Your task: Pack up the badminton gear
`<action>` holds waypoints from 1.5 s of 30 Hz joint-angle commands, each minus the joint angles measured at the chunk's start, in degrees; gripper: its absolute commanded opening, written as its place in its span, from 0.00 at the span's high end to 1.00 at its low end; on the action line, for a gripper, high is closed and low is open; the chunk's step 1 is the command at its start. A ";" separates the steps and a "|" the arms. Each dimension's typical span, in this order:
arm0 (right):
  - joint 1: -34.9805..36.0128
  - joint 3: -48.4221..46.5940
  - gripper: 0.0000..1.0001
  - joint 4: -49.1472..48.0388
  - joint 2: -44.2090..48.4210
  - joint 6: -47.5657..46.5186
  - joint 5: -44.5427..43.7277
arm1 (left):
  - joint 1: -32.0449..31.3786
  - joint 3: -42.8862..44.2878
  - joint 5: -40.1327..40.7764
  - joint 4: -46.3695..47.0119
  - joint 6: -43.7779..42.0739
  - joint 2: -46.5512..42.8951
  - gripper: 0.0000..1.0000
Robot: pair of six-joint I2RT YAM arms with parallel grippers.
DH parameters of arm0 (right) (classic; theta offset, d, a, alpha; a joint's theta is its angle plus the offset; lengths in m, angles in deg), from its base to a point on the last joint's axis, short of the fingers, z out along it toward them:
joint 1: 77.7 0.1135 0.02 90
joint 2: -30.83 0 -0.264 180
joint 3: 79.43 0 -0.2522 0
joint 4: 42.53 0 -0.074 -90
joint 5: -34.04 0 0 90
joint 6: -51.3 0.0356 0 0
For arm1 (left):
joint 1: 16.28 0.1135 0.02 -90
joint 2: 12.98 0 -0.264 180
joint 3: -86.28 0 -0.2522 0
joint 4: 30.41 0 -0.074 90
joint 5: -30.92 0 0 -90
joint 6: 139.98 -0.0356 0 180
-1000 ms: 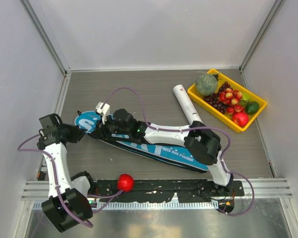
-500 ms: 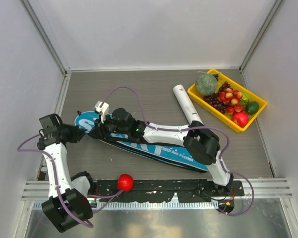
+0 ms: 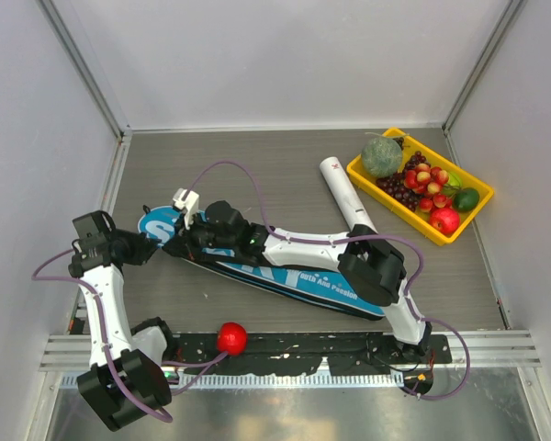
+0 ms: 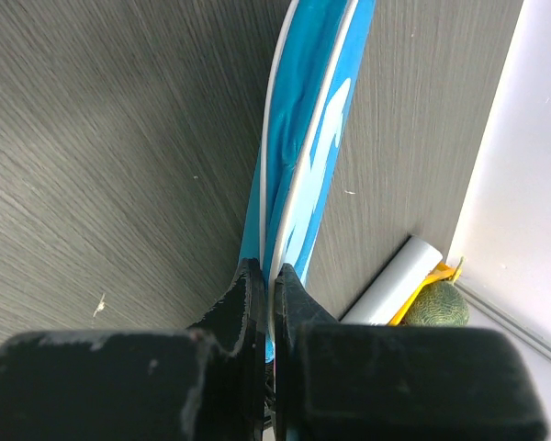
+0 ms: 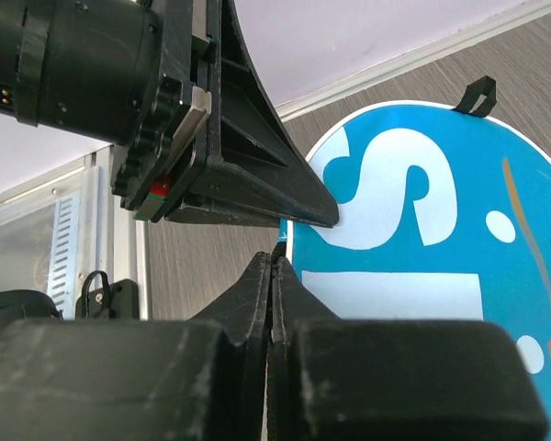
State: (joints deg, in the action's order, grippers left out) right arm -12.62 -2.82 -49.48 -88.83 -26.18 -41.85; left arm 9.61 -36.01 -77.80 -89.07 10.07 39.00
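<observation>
The long blue racket cover lies across the table, its rounded "S" end held up off it at the left. My left gripper is shut on the white-piped rim of that end, as the left wrist view shows. My right gripper is shut on the cover's edge right beside it; in the right wrist view its tips meet at the rim of the cover, just below the left gripper's fingers. The white cardboard tube lies at the back right. Rackets and shuttlecocks are out of view.
A yellow tray of fruit stands at the back right, next to the tube. A red ball rests on the black rail at the near edge. Grey walls close in the table on three sides.
My right gripper has crept slightly left along the cover's rim towards the left gripper. The left arm and the cover have stayed put.
</observation>
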 commanded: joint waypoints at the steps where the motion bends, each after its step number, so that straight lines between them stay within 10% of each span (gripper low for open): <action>1: 0.49 -2.66 0.95 -0.65 -0.14 -0.03 -0.75 | 0.04 2.73 -1.41 -1.06 0.59 -0.92 1.00; 15: 0.93 -1.52 0.80 0.49 0.13 -0.56 -1.80 | -0.05 3.17 -1.41 -1.24 0.86 -1.19 1.00; 45: -2.67 20.62 0.95 -5.12 15.58 -0.56 -11.38 | 0.04 11.86 9.05 -3.17 -3.10 -1.19 1.00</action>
State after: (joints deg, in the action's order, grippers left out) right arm -13.03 12.74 -54.66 -78.08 -25.83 -48.43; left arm 9.06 -28.30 -72.56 -95.67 8.58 38.96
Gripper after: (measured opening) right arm 0.059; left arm 0.034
